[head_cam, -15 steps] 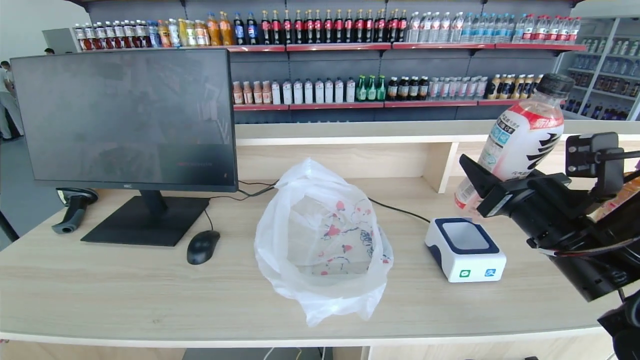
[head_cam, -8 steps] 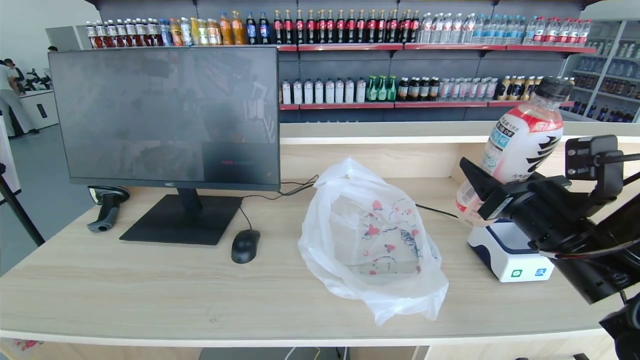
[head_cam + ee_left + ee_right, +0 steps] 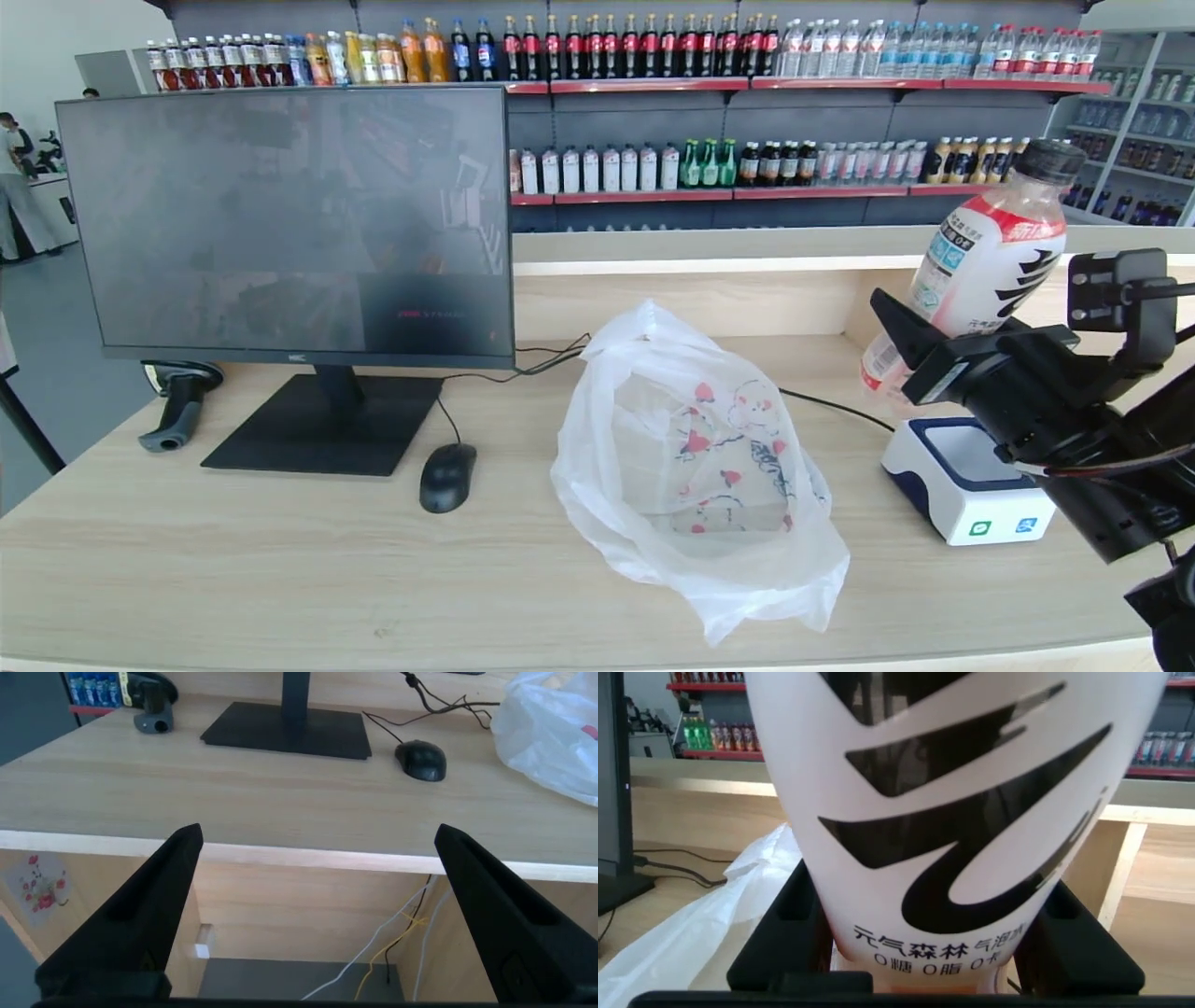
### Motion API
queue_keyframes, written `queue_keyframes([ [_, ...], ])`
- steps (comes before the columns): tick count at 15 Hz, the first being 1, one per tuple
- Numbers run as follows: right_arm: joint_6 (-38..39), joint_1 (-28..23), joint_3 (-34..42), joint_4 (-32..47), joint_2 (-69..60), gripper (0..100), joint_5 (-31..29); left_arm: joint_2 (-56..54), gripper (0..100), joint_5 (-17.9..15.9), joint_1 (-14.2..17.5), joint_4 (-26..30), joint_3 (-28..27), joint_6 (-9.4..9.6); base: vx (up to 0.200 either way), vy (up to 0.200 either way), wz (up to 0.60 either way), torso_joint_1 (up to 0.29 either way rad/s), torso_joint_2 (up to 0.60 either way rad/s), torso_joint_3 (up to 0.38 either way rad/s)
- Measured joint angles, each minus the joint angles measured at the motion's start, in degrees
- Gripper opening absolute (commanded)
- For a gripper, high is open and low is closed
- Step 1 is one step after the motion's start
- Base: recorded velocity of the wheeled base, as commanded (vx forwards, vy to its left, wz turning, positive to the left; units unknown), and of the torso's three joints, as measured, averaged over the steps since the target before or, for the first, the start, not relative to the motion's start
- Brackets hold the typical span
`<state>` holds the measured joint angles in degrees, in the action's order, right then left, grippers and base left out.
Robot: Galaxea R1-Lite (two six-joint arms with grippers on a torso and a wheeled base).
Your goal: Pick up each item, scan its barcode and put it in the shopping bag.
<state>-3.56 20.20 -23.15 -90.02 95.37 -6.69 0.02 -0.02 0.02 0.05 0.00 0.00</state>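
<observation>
The left gripper (image 3: 318, 836) is held just before and below the front edge of the desk (image 3: 233, 560), its fingers spread wide with nothing between them. The shopping bag (image 3: 700, 467), white and translucent with a red print, is slumped near the front edge, a little right of the middle, with its mouth turned toward the front. A white and blue scanner box (image 3: 962, 476) is set toward the right edge, beside the bag but apart from it. Above that box the right gripper (image 3: 952, 327) is clamped on the lower body of a bottle (image 3: 980, 252), which is held in the air, tilted, with its dark cap uppermost. A black mouse (image 3: 446, 476) is placed left of the bag, with a monitor (image 3: 285, 219) behind it and a handheld scanner (image 3: 177, 411) at the left edge. Shelves of drinks (image 3: 653, 56) are seen beyond the desk
</observation>
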Motion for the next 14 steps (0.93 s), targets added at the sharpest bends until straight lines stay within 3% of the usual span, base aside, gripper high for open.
queue_keyframes([
  [3, 0.0, 0.0, 0.8, 0.0, -0.2, 0, 0.1, 0.0, 100, 0.0, 0.0, 0.0, 0.0, 0.07, 0.0, 0.0, 0.0, 0.0, 0.0, 0.0],
  [7, 0.0, 0.0, 0.9, -0.1, -0.3, 0, 0.0, 0.0, 100, 0.0, 0.0, -0.1, 0.0, 0.02, 0.0, 0.0, 0.6, -0.002, 0.0, 0.004],
  [14, 0.1, -1.0, -1.0, 0.1, 1.4, 0, 0.1, 0.0, 100, 0.0, 0.0, 0.0, 0.0, -0.1, 0.0, 0.0, 0.0, 0.0, 0.0, 0.0],
])
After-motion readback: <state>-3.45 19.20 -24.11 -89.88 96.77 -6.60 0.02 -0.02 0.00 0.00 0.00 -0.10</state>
